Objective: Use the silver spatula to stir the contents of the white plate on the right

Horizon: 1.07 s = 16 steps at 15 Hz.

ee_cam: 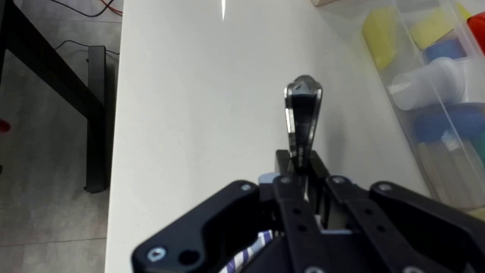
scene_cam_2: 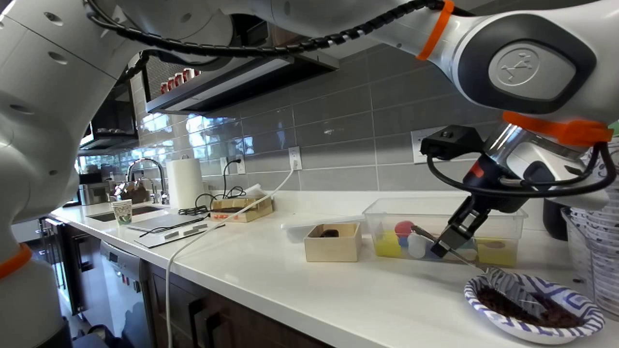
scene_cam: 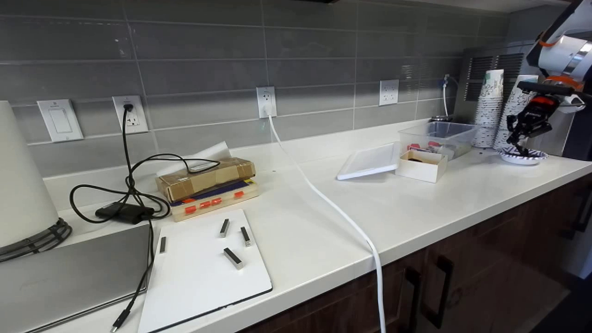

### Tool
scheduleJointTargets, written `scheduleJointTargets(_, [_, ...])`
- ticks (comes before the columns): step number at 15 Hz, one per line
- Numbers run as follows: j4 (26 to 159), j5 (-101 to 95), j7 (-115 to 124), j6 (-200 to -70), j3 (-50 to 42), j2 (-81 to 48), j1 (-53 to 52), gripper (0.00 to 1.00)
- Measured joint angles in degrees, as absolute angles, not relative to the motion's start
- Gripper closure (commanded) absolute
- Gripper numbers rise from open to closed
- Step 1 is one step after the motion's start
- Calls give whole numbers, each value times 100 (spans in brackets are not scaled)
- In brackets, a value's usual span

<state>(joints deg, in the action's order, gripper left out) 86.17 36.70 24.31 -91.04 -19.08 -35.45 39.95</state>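
Pinching silver spatula (scene_cam_2: 493,275) that reaches into white plate (scene_cam_2: 566,293), gripper (ee_cam: 299,161) has room between bin (scene_cam_2: 382,220) and counter edge (ee_cam: 116,132).

Arm (scene_cam_2: 329,17) is mostly white, got orange bands (scene_cam_2: 436,30) and a chunky ribbed black cable (scene_cam_2: 256,50); gripper (ee_cam: 300,161) is mostly black with silvery screws (ee_cam: 156,254).

Three views about the plate (scene_cam_2: 566,292)
In an exterior view, taken well apart from the plate, sight runs along the table (scene_cam: 319,222) toward it. In an exterior view, taken near the plate with the arm (scene_cam_2: 338,14) close in front, sight runs the opposite way. Both face the wall (scene_cam: 310,74) aslant, sharing plate and gripper (scene_cam_2: 442,246). The wrist view looks steeply down beside the plate, gripper close.
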Motion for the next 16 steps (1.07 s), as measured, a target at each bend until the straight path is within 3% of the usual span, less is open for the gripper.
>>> scheduleJointTargets(10, [8583,3512,2432,-8076,-1750,-3546,3960,97])
scheduleJointTargets(16, [8454,3512,2339,-8343,-1730,-3545,3852,97])
